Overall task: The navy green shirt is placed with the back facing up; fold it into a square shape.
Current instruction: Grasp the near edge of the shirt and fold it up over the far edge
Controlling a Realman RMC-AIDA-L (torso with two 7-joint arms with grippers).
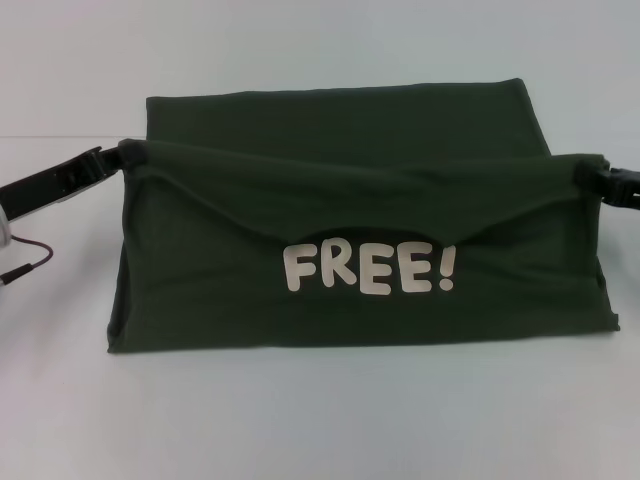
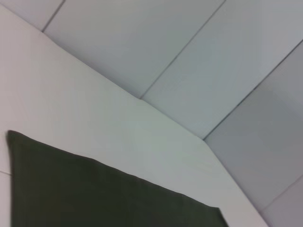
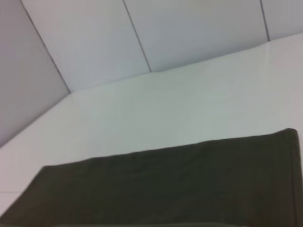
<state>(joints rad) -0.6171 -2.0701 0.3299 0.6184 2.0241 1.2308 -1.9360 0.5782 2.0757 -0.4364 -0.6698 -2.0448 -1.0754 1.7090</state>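
Head view: both end effectors pinch the navy green shirt (image 1: 350, 200), left end effector (image 1: 125, 155) and right end effector (image 1: 588, 172) lifting its near layer off the white surface (image 1: 300, 420).

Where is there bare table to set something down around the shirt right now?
The widest bare patch of table lies in front of the shirt, below its near edge. A narrower strip runs behind its far edge, up to the wall. The sides are crowded: the left claw and right claw each grip a corner of the lifted fold.
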